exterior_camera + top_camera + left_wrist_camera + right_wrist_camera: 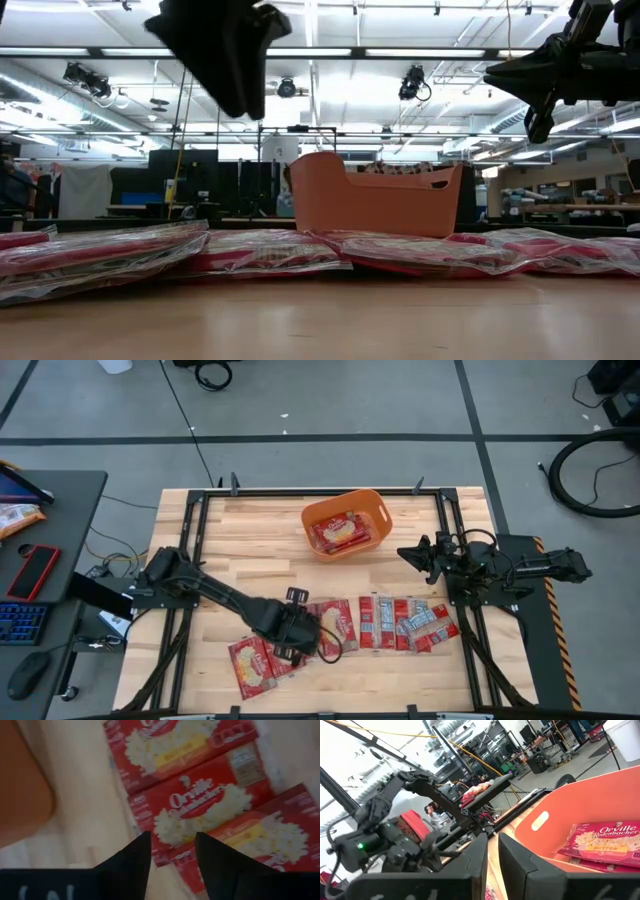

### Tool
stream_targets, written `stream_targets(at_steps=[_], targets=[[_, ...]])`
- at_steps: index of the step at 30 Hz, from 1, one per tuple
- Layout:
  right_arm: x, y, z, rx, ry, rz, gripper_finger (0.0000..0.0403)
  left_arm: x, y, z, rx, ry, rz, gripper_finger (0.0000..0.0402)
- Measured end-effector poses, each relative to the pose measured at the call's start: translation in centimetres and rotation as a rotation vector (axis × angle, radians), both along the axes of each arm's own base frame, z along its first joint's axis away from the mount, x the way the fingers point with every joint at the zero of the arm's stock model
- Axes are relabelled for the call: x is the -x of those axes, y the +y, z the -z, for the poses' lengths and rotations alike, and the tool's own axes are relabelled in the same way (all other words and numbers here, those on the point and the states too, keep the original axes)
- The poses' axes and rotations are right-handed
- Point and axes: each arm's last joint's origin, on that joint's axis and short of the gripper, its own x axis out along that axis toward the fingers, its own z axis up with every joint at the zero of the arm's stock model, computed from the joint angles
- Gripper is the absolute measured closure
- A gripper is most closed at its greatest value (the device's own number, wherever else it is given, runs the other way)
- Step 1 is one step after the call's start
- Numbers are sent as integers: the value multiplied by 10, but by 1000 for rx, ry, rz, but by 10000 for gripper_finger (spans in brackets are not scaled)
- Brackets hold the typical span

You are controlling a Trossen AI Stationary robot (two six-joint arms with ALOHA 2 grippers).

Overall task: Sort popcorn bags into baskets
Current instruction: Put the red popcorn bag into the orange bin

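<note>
Nearest the lens in the low view lies a row of flat red popcorn bags [260, 252] in clear wrap, stretched across the lower middle of the frame on the pale wooden table [320, 320]. Behind them, centre, stands the orange rounded plastic basket [380, 197], a slot handle near its rim. I see one dark arm end at upper left and one at upper right, both above the bags.

High view: I count the bags as a line in the lower centre of the table, larger ones with cream-yellow pictures at left [252, 663], narrower silver-marked ones to the right [415, 622]. The left gripper [300, 643] sits over the larger bags at lower centre. The basket is at upper centre with red bags [338, 532] lying inside. The right gripper [415, 554] waits at centre right, just beside the basket and apart from it.

Left wrist view: the two dark fingers [127, 865] stand apart at the frame's bottom, nothing between them, hovering over three large bags with popcorn pictures. An orange edge fills the left side.

Right wrist view: the fingers [522, 862] are nearly together with a narrow gap, holding nothing. The basket with its bags fills the right side.
</note>
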Motion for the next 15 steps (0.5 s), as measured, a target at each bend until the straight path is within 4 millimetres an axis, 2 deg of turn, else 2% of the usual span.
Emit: stream_targets(at_steps=[6,12,15], targets=[[0,0,0,0,0,0,351,12,-11,16,99,76,-18,197],[0,0,0,0,0,0,351,19,-30,16,43,48,120,192],[0,0,0,0,0,0,351,11,-25,16,130,48,120,196]])
